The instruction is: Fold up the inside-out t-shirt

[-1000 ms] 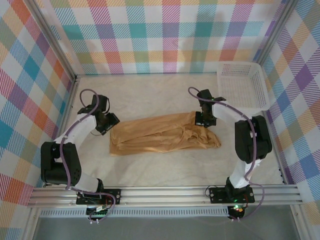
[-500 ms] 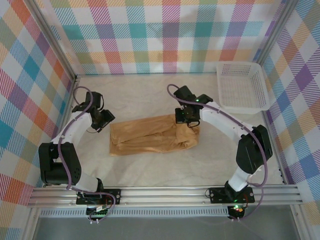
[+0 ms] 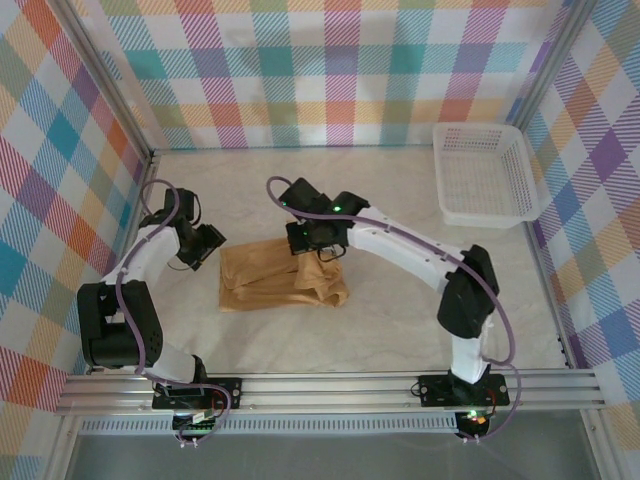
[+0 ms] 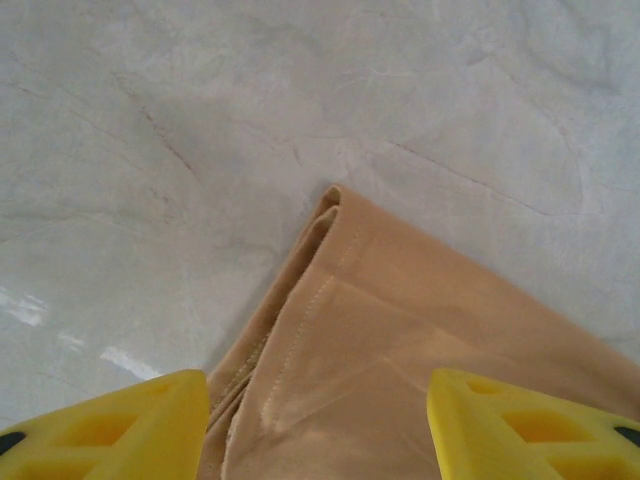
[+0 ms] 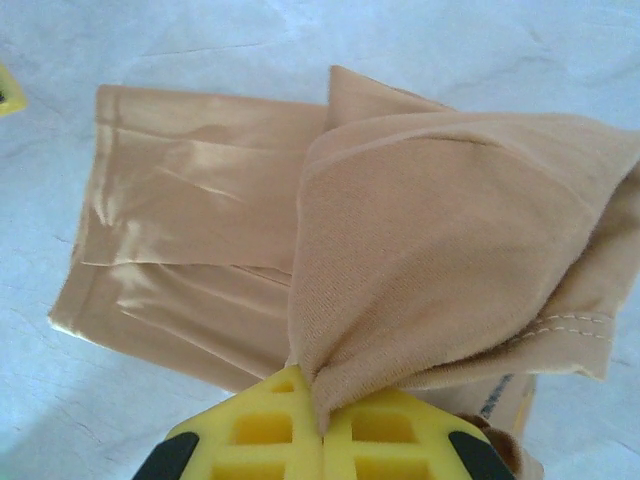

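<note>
The tan inside-out t-shirt (image 3: 268, 280) lies folded on the table, its right part doubled over toward the left. My right gripper (image 3: 318, 250) is above the shirt's middle, shut on a pinch of its cloth (image 5: 420, 290), which hangs lifted from the yellow fingers (image 5: 385, 430). The flat lower layers (image 5: 190, 210) spread out beneath. My left gripper (image 3: 212, 246) hovers open just left of the shirt's left edge. In the left wrist view its yellow fingers (image 4: 110, 425) straddle the shirt's stitched corner (image 4: 340, 330) without touching it.
A white mesh basket (image 3: 484, 172) stands at the back right corner. The table (image 3: 400, 330) has a pale marbled top, bounded by checkered walls and the metal rail (image 3: 330, 390) at the near edge.
My right gripper has carried the shirt's right end leftward across the table, folding it over the rest. The left gripper has drawn back slightly to the left.
</note>
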You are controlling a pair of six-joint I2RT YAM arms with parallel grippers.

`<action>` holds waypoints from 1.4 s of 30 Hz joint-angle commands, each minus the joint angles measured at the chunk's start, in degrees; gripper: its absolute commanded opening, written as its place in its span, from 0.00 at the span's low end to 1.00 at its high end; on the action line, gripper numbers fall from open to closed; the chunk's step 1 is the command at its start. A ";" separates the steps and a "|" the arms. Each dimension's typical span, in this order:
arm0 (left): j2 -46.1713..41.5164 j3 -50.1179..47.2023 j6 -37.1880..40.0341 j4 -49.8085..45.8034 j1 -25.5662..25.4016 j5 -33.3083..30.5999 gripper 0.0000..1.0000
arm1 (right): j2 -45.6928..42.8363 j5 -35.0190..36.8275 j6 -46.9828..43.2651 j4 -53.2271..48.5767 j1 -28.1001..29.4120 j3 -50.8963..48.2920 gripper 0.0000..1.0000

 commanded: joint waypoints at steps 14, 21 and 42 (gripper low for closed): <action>-4.49 -7.64 -0.05 1.52 7.09 2.87 0.60 | 28.59 -12.29 5.02 -10.63 7.03 39.97 0.44; -1.68 -11.17 -1.38 6.83 6.87 7.56 0.60 | 11.50 -4.77 0.78 -4.39 4.10 15.75 0.46; 29.05 20.03 -0.34 5.39 -11.91 11.44 0.47 | -0.01 -18.05 8.84 21.93 -2.32 -32.98 0.11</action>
